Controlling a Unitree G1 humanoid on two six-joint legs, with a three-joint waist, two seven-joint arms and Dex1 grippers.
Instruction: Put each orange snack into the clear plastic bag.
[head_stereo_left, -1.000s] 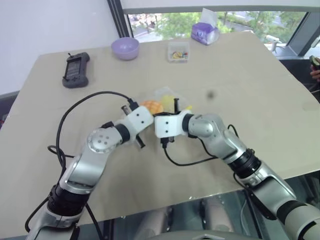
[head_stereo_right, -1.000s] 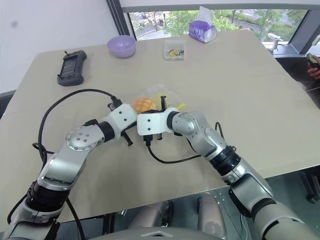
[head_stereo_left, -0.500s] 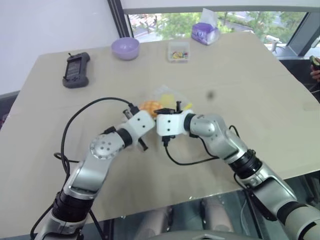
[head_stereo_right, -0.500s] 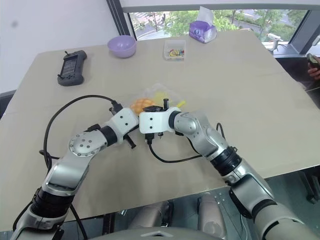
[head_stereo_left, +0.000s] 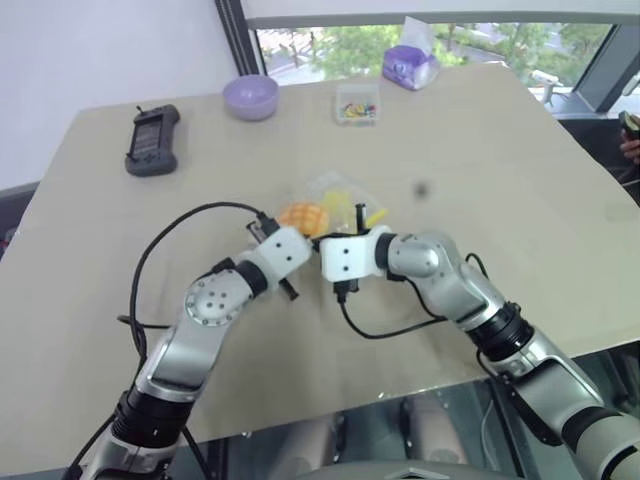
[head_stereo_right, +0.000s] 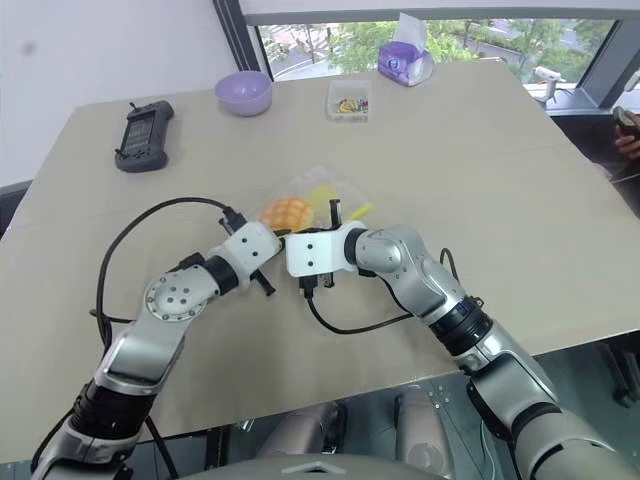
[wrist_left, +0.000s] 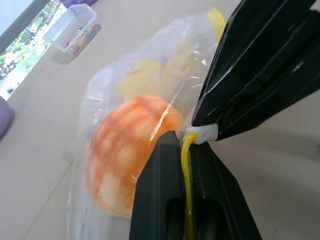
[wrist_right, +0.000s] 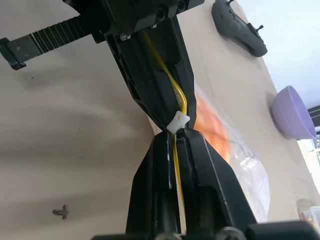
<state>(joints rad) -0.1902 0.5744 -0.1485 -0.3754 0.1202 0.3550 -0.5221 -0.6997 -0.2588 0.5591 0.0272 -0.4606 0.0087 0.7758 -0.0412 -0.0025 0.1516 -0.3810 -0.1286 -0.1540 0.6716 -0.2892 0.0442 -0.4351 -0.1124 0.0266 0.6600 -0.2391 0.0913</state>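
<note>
Snack (wrist_left: 127, 155) seen already inside bag (wrist_left: 150, 85), just beyond both grippers. Left gripper (wrist_left: 184, 145) clamped on yellow zip strip (wrist_left: 186, 165); right gripper (wrist_right: 175, 136) clamped on same strip, tips meeting at white slider (wrist_left: 202, 134). Bagging judged done; zip closure judged remaining.

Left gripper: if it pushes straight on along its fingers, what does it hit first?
Most likely the right gripper, whose fingertips meet the left gripper tip to tip on the yellow zip strip of the clear plastic bag. The orange snack lies just off that line, though depth is unclear.
</note>
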